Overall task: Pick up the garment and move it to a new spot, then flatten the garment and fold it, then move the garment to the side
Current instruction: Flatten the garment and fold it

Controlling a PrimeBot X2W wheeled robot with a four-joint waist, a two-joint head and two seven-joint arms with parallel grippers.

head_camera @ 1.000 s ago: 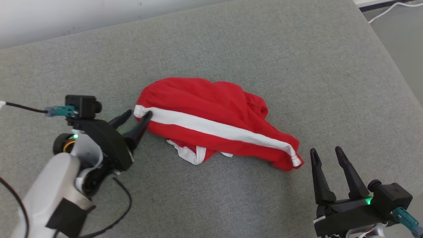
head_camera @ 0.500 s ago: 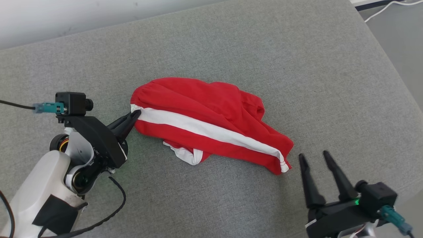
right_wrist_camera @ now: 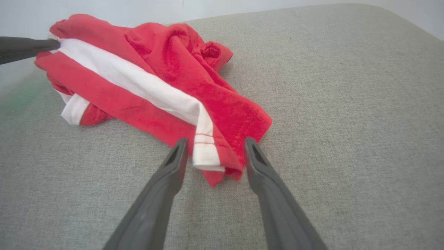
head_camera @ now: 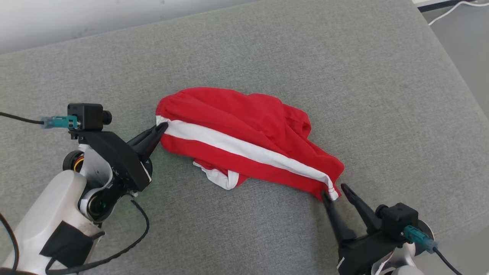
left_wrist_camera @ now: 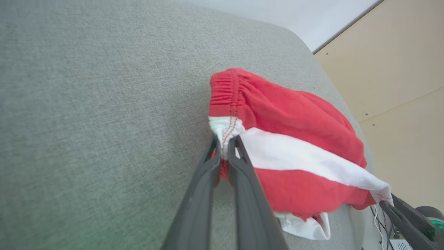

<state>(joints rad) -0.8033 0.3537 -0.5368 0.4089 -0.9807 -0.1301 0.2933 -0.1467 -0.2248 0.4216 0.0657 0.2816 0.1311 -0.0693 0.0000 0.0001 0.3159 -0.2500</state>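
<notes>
**Red Shorts Pinched at One End**

A red garment (head_camera: 237, 114) lies bunched up in the middle of the grey surface (head_camera: 267, 49). It looks like a pair of shorts. A long white stripe (head_camera: 244, 147) runs along it from one end to the other. A bit of white cloth pokes out from under its near edge.

The left tool (head_camera: 160, 128) is closed tight on the garment. Its two dark fingers pinch the end of the white stripe, right at the stretchy waistband (left_wrist_camera: 225, 92). In the head view, that end is at the left side of the garment.

The right tool (head_camera: 334, 191) is at the other end, by the bottom hem (right_wrist_camera: 211, 152). It is open. One finger is on each side of the hem corner, where the white stripe stops. The cloth sits between the fingers, and they are not squeezing it. I cannot tell if the finger tips touch the cloth.

Both tools are low, close to the surface. A black cable (head_camera: 133, 240) loops on the surface beside the left arm. A white cable (head_camera: 454, 5) lies past the far right corner.
</notes>
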